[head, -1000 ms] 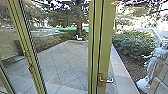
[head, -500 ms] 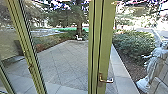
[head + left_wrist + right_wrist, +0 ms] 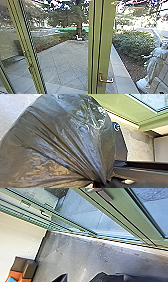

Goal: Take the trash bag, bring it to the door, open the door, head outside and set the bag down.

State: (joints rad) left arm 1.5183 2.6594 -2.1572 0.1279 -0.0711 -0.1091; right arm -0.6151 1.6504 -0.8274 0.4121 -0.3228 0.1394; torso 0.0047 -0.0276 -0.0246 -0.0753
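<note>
Head view: your door (image 3: 107, 47) is unchanged; going outside remains pending. Left end effector (image 3: 106, 183) appears closed on the trash bag (image 3: 62, 141); you cannot tell the right end effector's opening.

Nothing was legible
No text, label, brand, number or sign could be read in the head view, from nine o'clock round to three, or in either wrist view.
</note>
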